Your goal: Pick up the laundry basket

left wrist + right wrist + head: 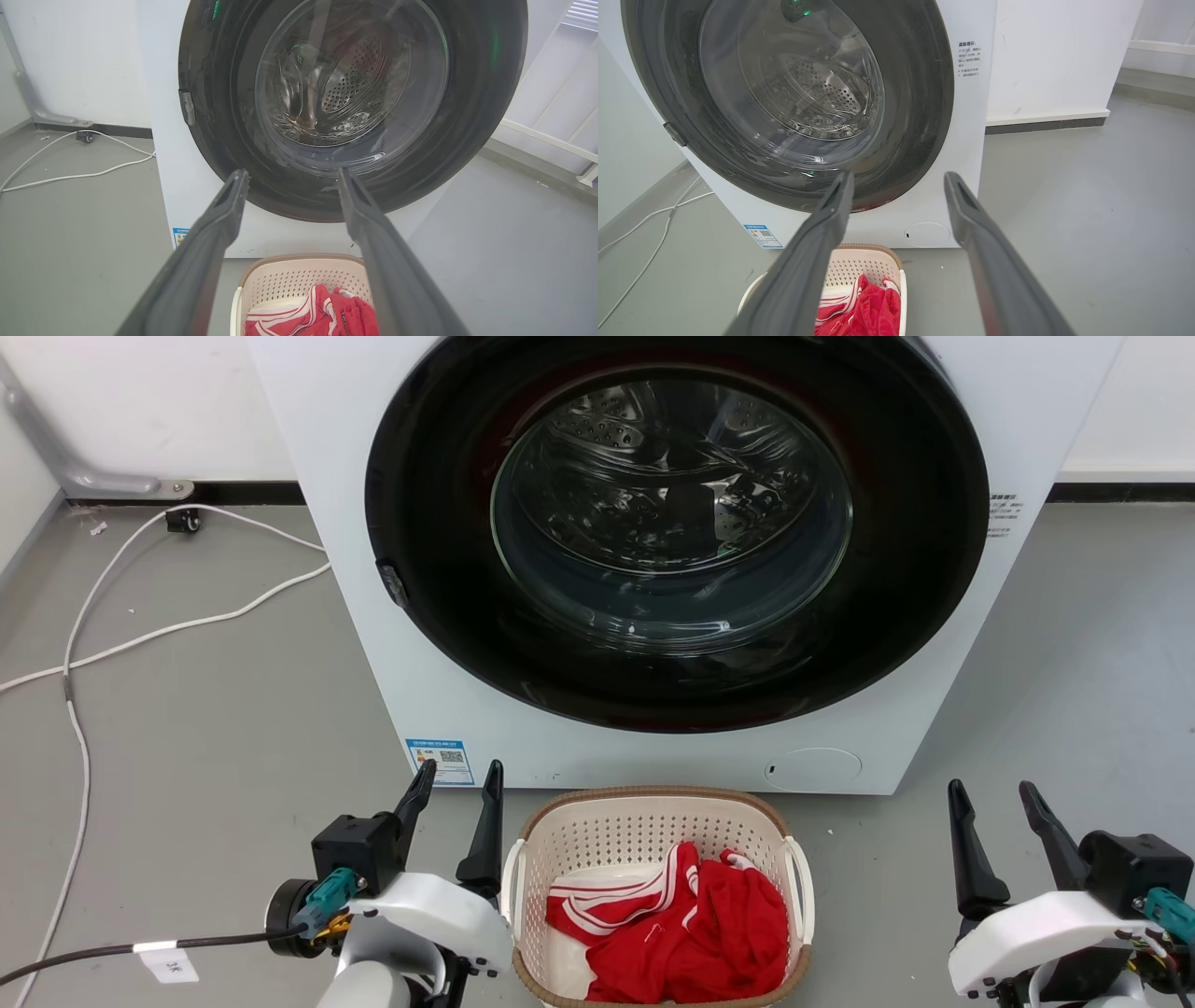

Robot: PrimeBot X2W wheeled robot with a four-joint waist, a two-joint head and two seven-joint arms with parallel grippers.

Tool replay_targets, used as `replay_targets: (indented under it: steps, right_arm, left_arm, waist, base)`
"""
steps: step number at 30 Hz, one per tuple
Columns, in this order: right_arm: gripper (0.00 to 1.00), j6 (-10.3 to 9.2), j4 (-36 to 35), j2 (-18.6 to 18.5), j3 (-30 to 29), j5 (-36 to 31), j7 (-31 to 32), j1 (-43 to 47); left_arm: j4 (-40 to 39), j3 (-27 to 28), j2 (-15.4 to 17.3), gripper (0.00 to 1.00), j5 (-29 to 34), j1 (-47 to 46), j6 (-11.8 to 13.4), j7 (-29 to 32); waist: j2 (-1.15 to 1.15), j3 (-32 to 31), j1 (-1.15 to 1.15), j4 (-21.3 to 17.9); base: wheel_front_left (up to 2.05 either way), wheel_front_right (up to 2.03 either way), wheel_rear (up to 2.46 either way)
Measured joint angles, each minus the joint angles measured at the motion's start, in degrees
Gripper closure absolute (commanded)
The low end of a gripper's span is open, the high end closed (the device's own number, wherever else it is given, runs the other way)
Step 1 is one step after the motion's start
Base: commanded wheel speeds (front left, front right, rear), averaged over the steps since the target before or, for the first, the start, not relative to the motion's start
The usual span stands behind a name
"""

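1. The laundry basket [644, 840] is set on the floor [215, 737] before the washing machine [355, 616], between the grippers, with its handles facing sideways.
2. The left gripper [461, 770] is seen just beside the left handle [512, 887]; the right gripper [990, 789] is well apart. Both are held open and empty.
3. Counted: one basket, two handles, one heap of red clothes [691, 933].

Laundry basket [644, 795], near rim partly cut by the head view's lower edge, floor mostly hidden under red garment [709, 933]; washing machine [345, 541] top cropped; blue sticker [441, 762] print too small to read.
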Motion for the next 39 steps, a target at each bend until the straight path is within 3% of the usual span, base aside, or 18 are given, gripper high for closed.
replay_targets:
  steps: [39]
  right_arm:
    - [0.00, 0.02, 2.33, 0.00, 0.23, -11.39, -5.11, -0.51]
  left_arm:
    - [2.76, 1.14, -2.07, 0.00, 12.93, -0.48, -1.30, -4.05]
  waist:
    - [0.00, 0.36, 0.00, 0.18]
  base:
    - [0.00, 0.00, 0.00]
